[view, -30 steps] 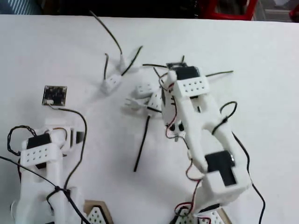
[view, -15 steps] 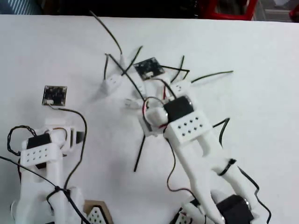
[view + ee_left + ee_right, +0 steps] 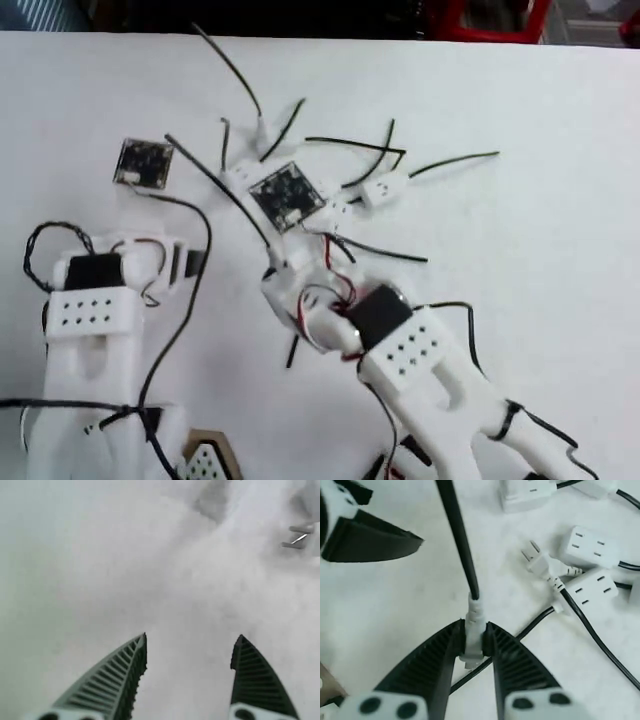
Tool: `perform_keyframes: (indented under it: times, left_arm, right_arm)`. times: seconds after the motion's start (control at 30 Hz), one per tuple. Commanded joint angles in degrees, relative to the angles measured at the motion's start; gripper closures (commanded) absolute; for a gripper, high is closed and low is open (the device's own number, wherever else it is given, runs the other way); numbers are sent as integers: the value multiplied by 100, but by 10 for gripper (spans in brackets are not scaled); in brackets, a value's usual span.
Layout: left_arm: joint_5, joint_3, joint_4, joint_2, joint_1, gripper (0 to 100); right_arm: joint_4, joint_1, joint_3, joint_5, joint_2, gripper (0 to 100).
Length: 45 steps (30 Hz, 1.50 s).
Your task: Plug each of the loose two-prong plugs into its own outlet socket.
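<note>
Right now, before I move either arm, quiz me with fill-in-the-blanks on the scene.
The right gripper is shut on a white plug whose cord is ___.
The left gripper has its fingers ___ above the table.
The loose plug beside the outlet sockets shows ___ prongs.
Missing words: black, open, two.

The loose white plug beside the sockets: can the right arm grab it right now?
Probably not yet. The right gripper is shut on another plug, so it has no free grip. The loose plug itself lies uncovered on the table, beside a socket.
</note>
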<state>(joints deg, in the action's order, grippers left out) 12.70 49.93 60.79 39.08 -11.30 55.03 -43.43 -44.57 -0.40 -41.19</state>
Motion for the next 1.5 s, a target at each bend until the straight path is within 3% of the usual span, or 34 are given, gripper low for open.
perform_keyframes:
  times: [0.0, 0.37, 0.67, 0.97, 1.13, 1.27, 1.47]
  left_arm:
    - [-211, -993, 633, 224, 655, 729]
    - [-607, -1266, 897, 224, 2132, 729]
    - [-607, -1266, 862, 312, 2607, 729]
    - [-607, -1143, 835, 1719, 2352, 728]
    - [-607, -316, 35, 1895, 2009, 727]
    - [-607, 422, -791, 1895, 1859, 727]
    - [-607, 897, -1705, 1886, 1851, 726]
  right_arm:
    - [-303, -66, -211, 62, -620, 981]
    - [-919, -66, -1160, -387, -1165, 981]
    - [-954, -66, -1389, -396, -1156, 981]
    - [-945, -57, -1538, -413, -1209, 981]
    - [-910, -13, -1547, -422, -1209, 981]
    - [-963, 593, -1530, -422, -1209, 981]
    - [-1851, 2176, -1547, -554, -1200, 981]
